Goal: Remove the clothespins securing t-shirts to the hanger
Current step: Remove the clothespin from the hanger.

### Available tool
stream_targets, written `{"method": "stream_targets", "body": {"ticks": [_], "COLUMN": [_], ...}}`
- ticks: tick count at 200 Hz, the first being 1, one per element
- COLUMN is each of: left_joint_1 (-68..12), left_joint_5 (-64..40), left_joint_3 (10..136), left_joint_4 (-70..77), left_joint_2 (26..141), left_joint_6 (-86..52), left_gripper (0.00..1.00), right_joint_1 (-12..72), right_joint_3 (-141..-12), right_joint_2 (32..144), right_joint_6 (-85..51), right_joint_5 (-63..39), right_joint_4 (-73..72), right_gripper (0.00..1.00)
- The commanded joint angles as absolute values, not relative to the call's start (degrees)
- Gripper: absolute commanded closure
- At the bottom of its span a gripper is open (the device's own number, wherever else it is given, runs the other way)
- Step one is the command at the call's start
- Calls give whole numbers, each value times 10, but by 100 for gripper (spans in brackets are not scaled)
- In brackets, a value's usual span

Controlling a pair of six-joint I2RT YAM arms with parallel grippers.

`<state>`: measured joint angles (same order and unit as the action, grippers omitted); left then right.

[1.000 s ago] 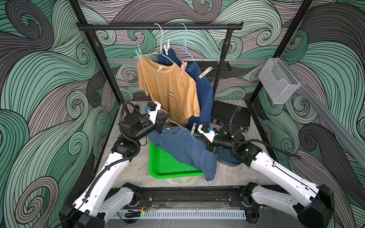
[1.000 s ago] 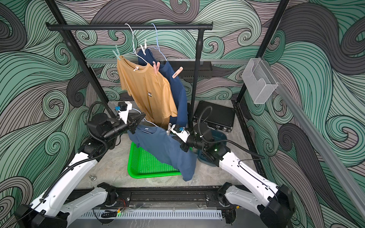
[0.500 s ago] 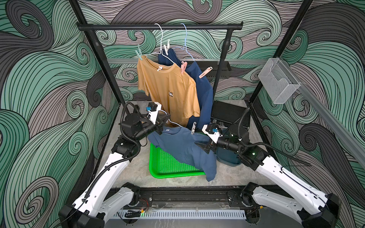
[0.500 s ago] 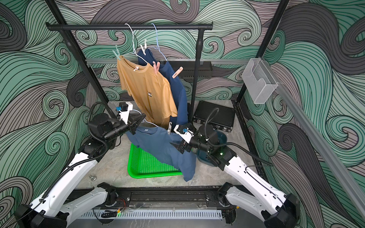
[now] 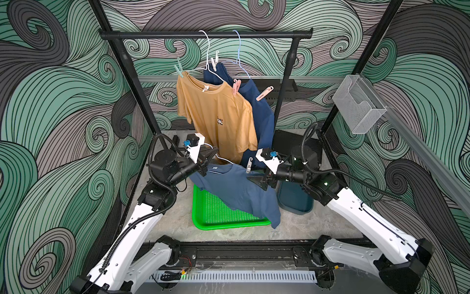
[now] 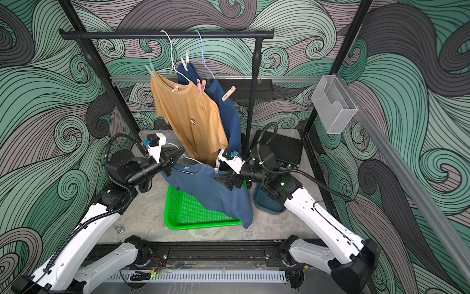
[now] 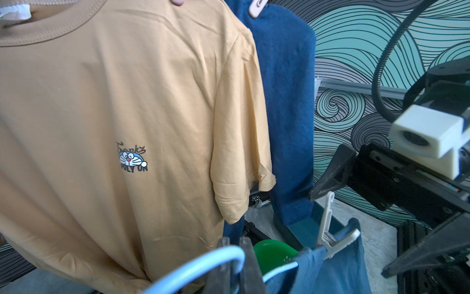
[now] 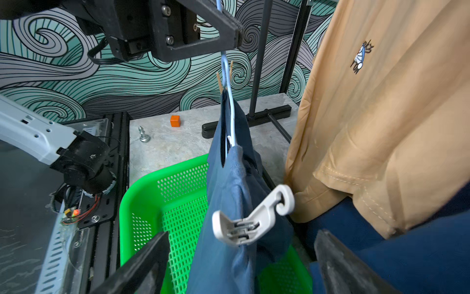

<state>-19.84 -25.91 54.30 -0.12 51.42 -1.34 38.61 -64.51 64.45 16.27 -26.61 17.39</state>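
Note:
My left gripper (image 7: 237, 252) is shut on the hook of a light-blue hanger (image 7: 203, 264) and holds it above the green basket. A blue t-shirt (image 5: 236, 188) hangs from that hanger. A white clothespin (image 8: 251, 221) clips the shirt's near shoulder, also seen in a top view (image 5: 249, 164). An orange clothespin (image 8: 218, 81) shows at the far shoulder. My right gripper (image 8: 243, 234) stands open, one finger on each side of the white clothespin and touching neither. The tan t-shirt (image 5: 216, 114) and navy t-shirt (image 5: 262, 119) hang on the rail with mint (image 5: 179, 70), white (image 5: 215, 62), pink (image 5: 236, 87) and peach (image 5: 264, 93) clothespins.
A green basket (image 5: 223, 213) lies under the blue shirt, with a dark blue bin (image 5: 295, 201) to its right and a black box (image 5: 287, 137) behind. The black rack rail (image 5: 203, 34) spans the back. An orange cube (image 8: 175, 121) and a small metal piece (image 8: 144, 135) lie on the floor.
My right gripper was shut a second ago and has opened. Its arm rose a little. The white clothespin stays clipped to the blue shirt. The left arm shifted a little to the left and toward the front.

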Motion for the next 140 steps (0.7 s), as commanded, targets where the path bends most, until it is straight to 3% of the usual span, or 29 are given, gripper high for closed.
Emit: {"method": "stream_targets", "body": {"ticks": [1,56,140], "left_joint_1": [-204,-205,-207], "left_joint_5": [-259,-258,-257], "left_joint_3": [567,566,564], "left_joint_4": [10,10,6], "left_joint_2": [504,504,505], "left_joint_6": [-4,-5,-1], "left_gripper": [100,100,100], "right_joint_1": [384,384,385], "right_joint_3": [-664,-685,-691], "right_joint_2": [651,676,690], "right_joint_6": [142,141,148], "right_joint_5": [-297,-313,-311], "right_joint_4": [188,191,183], "right_gripper": [16,31,45]}}
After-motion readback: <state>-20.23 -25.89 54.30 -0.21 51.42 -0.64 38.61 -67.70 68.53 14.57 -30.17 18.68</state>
